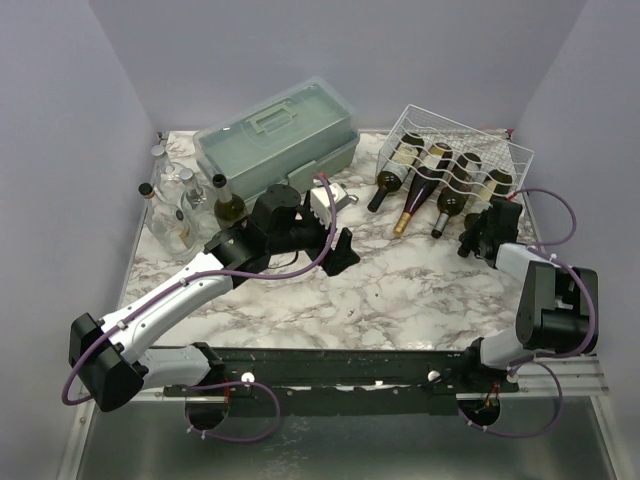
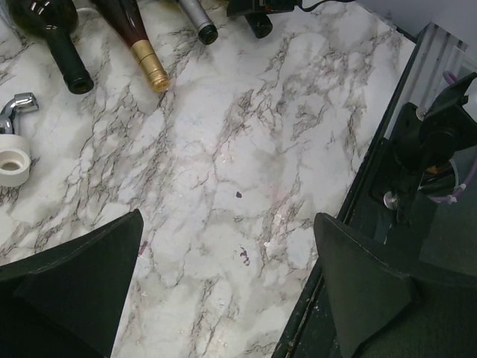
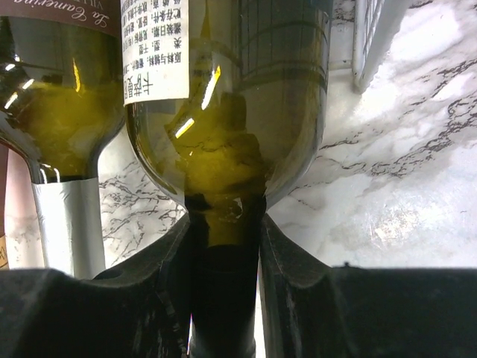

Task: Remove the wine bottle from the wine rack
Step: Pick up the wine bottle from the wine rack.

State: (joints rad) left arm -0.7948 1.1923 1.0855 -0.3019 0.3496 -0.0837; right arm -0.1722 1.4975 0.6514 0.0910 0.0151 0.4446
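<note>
The white wire wine rack (image 1: 476, 134) stands at the back right with several dark bottles lying in its cradles, necks pointing toward me. My right gripper (image 1: 478, 236) is shut on the neck of the rightmost wine bottle (image 1: 497, 186), whose body still lies in the rack. In the right wrist view the fingers (image 3: 294, 268) clamp the dark neck of this green bottle (image 3: 246, 112), and a second bottle (image 3: 59, 112) lies beside it. My left gripper (image 1: 343, 251) hangs open and empty over the marble table's middle (image 2: 227, 283).
A pale green toolbox (image 1: 275, 140) stands at the back centre. Clear glass bottles (image 1: 175, 205) and a dark upright bottle (image 1: 228, 205) stand at the left. A white and chrome fitting (image 2: 13, 160) lies near the left gripper. The black rail (image 1: 350, 365) runs along the front edge.
</note>
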